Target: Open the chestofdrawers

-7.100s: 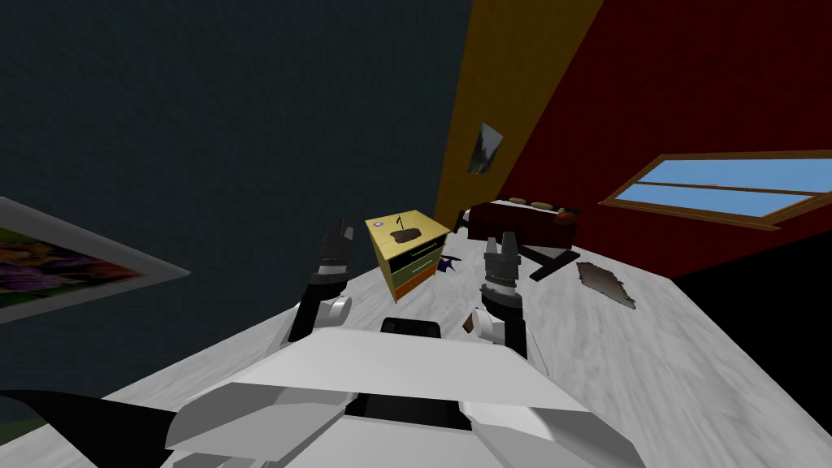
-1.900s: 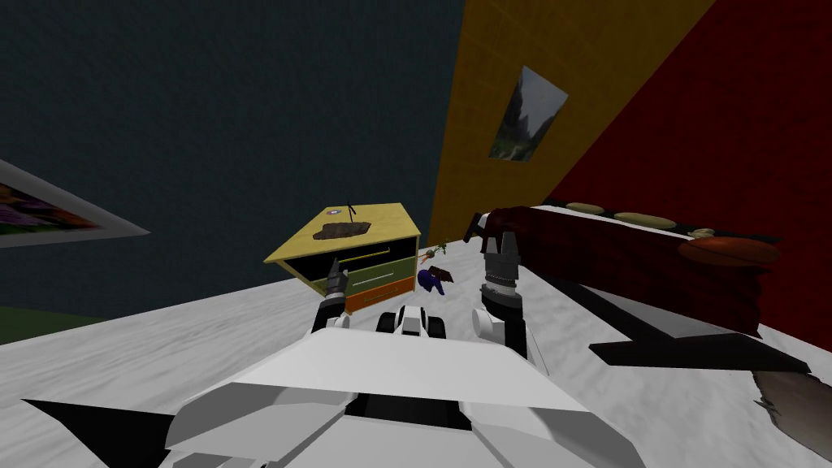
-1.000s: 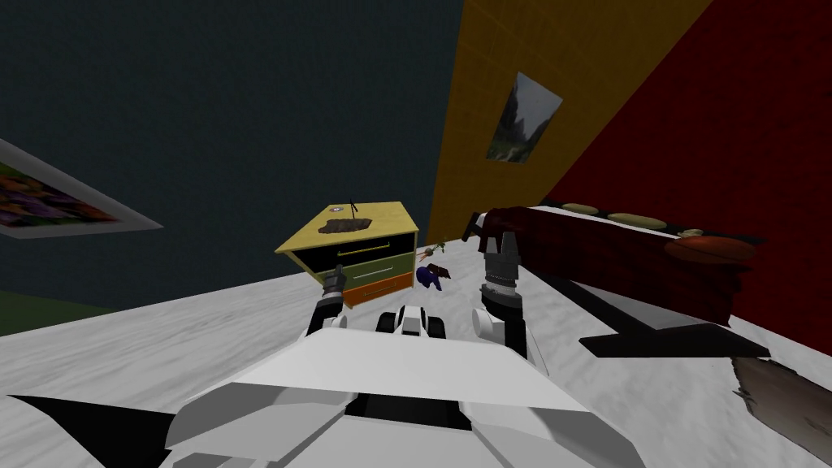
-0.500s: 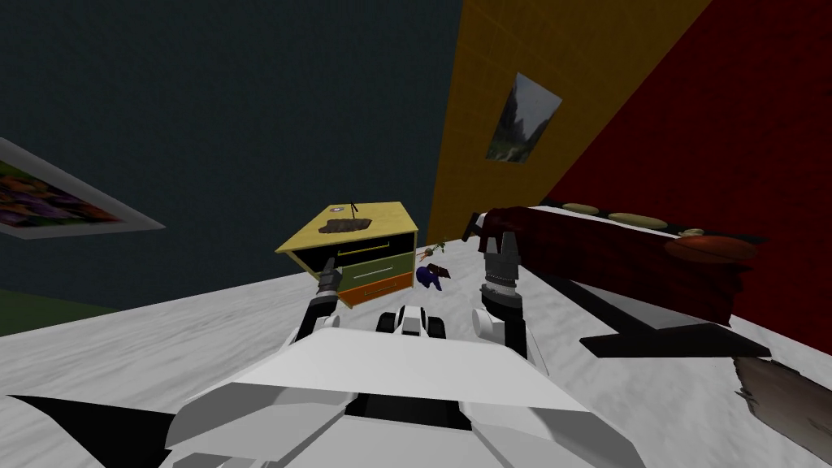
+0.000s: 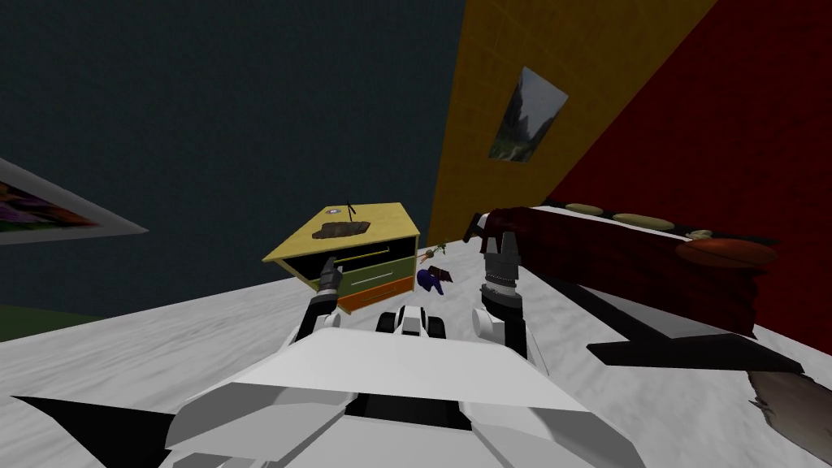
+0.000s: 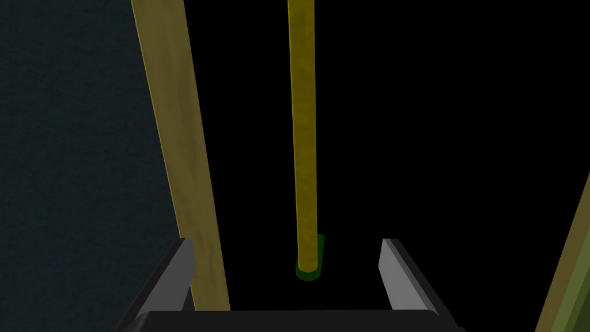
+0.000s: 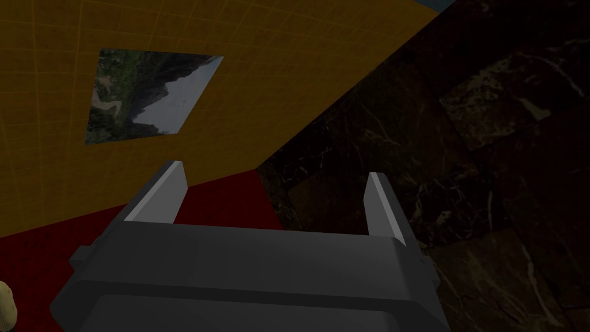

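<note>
I rolled up to the chest of drawers (image 5: 382, 218); my left hand (image 5: 329, 263) reached its top handle (image 6: 303, 144).

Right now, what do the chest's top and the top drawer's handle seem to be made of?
Chest top: yellow, matte and faintly streaked, so perhaps painted wood. Handle: a smooth, round yellow bar with no shine or grain. It could be painted metal or plastic; I cannot tell which.

left claw (image 5: 329, 264): at the front of the chest of drawers (image 5: 382, 280), level with its top drawer.
handle (image 6: 303, 144): straight ahead of the left claw, in line with the gap between its fingers.
lump (image 5: 341, 230): on the chest's top, beyond the left claw.
right claw (image 5: 507, 240): well right of the chest, before the bed (image 5: 634, 252).
</note>
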